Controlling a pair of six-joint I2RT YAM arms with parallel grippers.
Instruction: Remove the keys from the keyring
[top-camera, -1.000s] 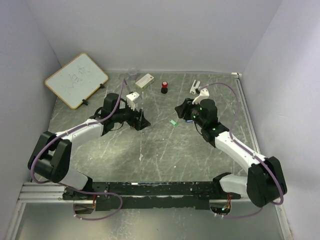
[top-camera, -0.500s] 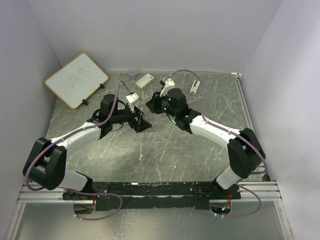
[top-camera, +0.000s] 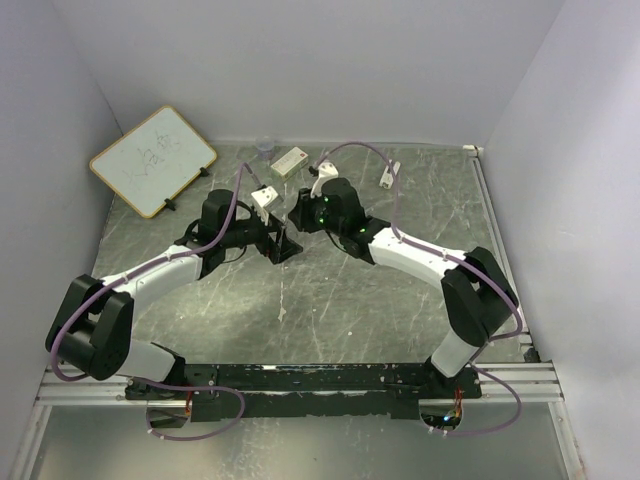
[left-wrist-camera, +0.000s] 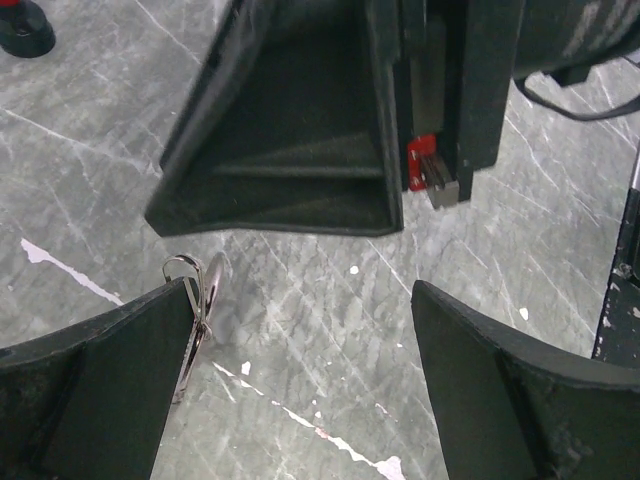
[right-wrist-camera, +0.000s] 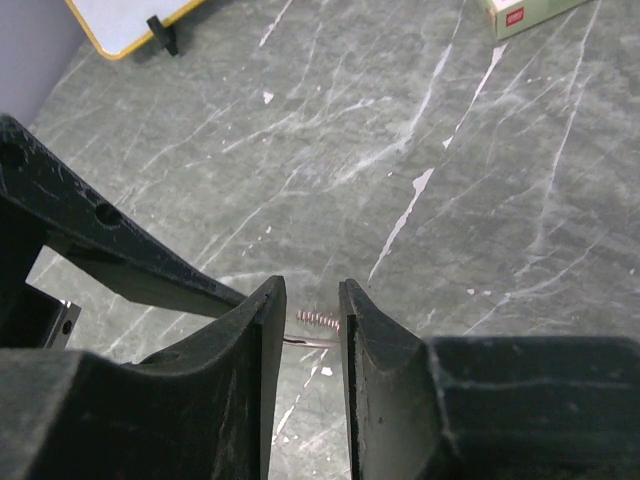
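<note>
Wide-open left gripper held nothing; keyring touched its 9 o'clock side, long axis 12-to-6. Right gripper was nearly shut, key lying crosswise in the gap, grip unclear.

left arm stretched forward — left end effector wide open | right arm angled leftward — right end effector nearly closed

Robot lab, white enclosure walls, aluminium mounting rail, whiteboard
</note>
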